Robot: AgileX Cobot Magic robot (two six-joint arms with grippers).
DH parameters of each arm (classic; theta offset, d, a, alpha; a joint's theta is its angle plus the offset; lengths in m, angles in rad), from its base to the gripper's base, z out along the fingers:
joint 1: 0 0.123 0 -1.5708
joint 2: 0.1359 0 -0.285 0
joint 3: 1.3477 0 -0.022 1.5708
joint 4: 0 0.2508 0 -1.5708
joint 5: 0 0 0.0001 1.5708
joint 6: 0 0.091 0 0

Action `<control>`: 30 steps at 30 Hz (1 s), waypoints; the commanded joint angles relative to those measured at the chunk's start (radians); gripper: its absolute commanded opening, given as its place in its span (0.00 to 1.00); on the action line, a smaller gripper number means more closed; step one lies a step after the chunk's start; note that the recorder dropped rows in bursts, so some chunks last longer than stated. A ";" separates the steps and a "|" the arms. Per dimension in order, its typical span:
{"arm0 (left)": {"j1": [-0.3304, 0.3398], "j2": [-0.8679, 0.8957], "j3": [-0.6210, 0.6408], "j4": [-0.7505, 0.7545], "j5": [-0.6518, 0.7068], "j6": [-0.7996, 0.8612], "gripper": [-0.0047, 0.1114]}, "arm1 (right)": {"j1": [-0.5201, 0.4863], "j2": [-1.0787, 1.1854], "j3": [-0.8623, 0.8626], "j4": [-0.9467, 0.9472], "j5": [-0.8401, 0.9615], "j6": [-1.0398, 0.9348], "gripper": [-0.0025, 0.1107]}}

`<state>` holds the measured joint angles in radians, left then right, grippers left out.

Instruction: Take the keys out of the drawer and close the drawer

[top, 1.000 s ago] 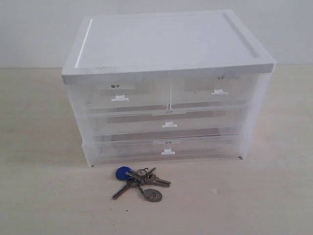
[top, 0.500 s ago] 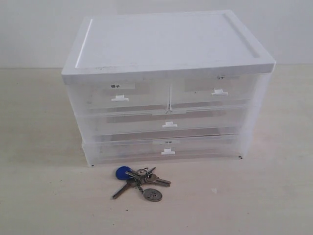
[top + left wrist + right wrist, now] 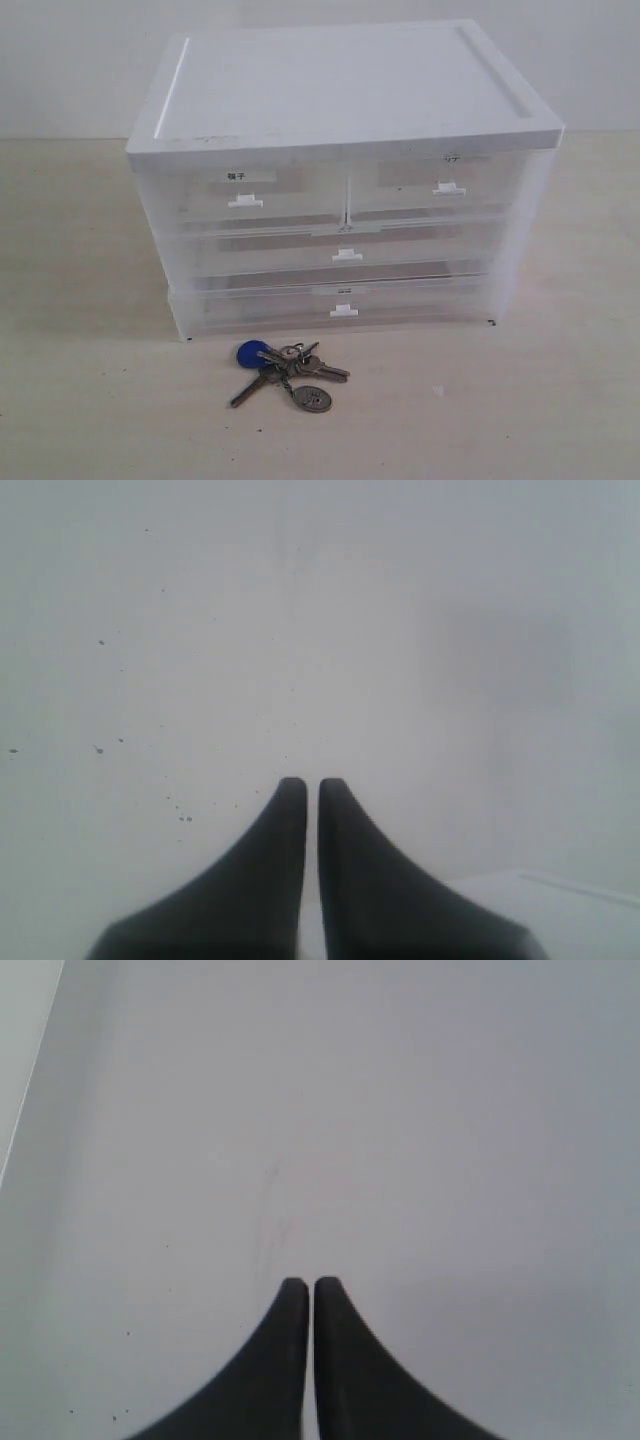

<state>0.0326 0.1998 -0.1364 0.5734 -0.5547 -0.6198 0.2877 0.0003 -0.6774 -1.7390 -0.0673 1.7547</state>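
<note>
**Keys out on the table, drawer flush: both claws closed and empty**

Exterior view: the small bunch of silver metal keys (image 3: 285, 372), with its round blue tag (image 3: 251, 352) and coin-like metal disc (image 3: 312, 398), lies on the pale table (image 3: 90, 400). It sits just in front of the white-topped translucent plastic drawer cabinet (image 3: 340, 80), near its lowest drawer but apart from it. The small half-width translucent plastic drawer (image 3: 410, 195) at upper right, the one with the faint dark-marked label, sits level with its neighbours, its white tab handle (image 3: 449, 188) facing you. It looks shut, so by this picture both steps appear done. Neither arm shows here.

Left wrist view: your left gripper (image 3: 312, 785) has its two dark fingers drawn almost together with only a thin slit between them. It holds nothing and faces a blank, pale, speckled surface.

Right wrist view: your right gripper (image 3: 308, 1285) is likewise closed on nothing, against a plain pale surface. Neither keys nor drawer appear.

If you must handle them again, the bunch is probably light, hard and slick. It hangs loose on its ring, so it will splay and dangle — pinch low at the ring or the blue tag. The drawer looks thin-walled and light. Press flat beside the tab, gently, since the cabinet may slide.
</note>
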 commanded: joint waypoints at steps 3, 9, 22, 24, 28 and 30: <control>-0.006 -0.005 0.004 -0.001 0.004 -0.013 0.08 | 0.001 0.000 0.003 -0.005 -0.005 0.000 0.02; -0.006 -0.005 0.004 -0.001 0.004 -0.013 0.08 | 0.001 0.000 0.003 -0.005 -0.005 0.000 0.02; -0.006 -0.005 0.004 -0.001 0.009 -0.008 0.08 | 0.001 0.000 0.003 -0.005 -0.005 0.000 0.02; -0.006 -0.005 0.004 -0.001 0.009 -0.010 0.08 | 0.001 0.000 0.003 -0.005 -0.005 0.000 0.02; -0.006 -0.007 0.006 -0.001 0.009 -0.029 0.08 | 0.001 0.000 0.003 -0.005 -0.005 0.000 0.02; -0.006 -0.020 0.016 -0.006 0.009 -0.039 0.08 | 0.001 0.000 0.003 -0.005 -0.005 0.000 0.02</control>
<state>0.0326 0.1978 -0.1342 0.5762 -0.5540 -0.6367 0.2877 0.0003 -0.6774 -1.7390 -0.0713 1.7571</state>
